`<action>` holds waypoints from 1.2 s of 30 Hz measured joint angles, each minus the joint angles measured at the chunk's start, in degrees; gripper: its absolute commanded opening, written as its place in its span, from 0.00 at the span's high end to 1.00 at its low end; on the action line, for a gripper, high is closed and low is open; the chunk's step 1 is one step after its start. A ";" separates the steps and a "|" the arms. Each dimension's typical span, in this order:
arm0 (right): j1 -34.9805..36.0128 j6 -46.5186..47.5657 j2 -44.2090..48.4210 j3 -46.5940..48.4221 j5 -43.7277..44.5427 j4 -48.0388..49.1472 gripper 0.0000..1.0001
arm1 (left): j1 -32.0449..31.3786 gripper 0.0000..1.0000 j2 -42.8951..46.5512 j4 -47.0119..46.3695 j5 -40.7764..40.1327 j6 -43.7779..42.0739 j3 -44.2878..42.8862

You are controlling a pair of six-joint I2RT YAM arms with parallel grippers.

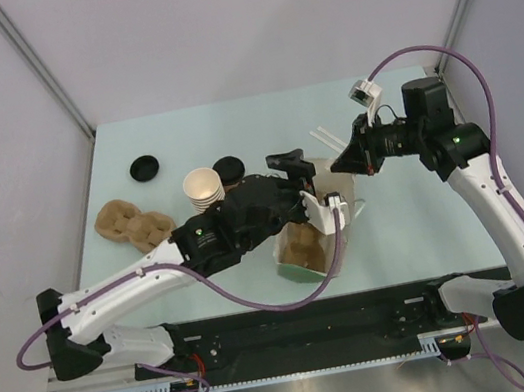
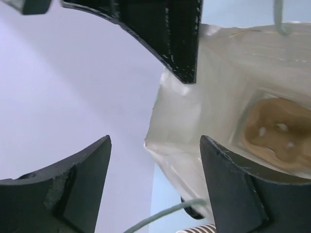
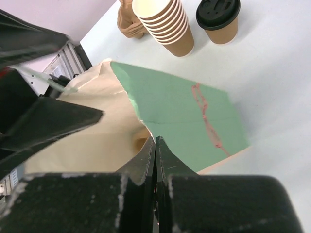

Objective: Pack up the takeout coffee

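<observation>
Right gripper (image 3: 155,143) is clamped on bag (image 3: 184,107) rim, mouth held open | left gripper (image 2: 153,145) is spread wide, empty, at the mouth | coffee (image 1: 228,169) is seen upright to its left, beside stack (image 1: 203,188) | rim is best kept taut, coffee gripped mid-wall.

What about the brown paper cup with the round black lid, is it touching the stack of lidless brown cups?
Apart. The right wrist view shows bare table between the lidded cup and the stack of cups.
</observation>
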State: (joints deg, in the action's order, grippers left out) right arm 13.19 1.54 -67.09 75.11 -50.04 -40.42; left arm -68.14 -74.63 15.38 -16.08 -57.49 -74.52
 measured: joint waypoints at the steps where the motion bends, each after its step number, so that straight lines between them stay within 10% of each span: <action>1: 0.00 -0.02 0.00 0.00 0.07 -0.11 1.00 | -0.17 0.20 0.42 0.72 0.07 0.31 -0.74; 17: 0.35 0.90 2.95 -1.46 5.64 -3.80 1.00 | 1.18 0.05 9.09 12.13 7.93 14.91 -7.48; 24: 0.31 -3.93 6.34 -4.57 13.07 -3.08 1.00 | 13.31 0.04 9.42 16.24 13.66 27.56 -17.44; 29: -0.33 -7.41 8.61 -6.84 16.83 -3.89 0.44 | 24.55 0.01 10.19 20.81 19.02 35.82 -17.22; 36: -1.07 -6.54 9.22 -6.36 19.45 -5.53 0.30 | 33.59 0.00 13.55 24.20 24.92 41.83 -6.84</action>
State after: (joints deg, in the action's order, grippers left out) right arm 12.12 -4.99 -57.87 68.75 -30.59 -45.95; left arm -34.54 -61.08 39.57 8.84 -15.66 -81.36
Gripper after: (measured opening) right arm 0.677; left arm 0.994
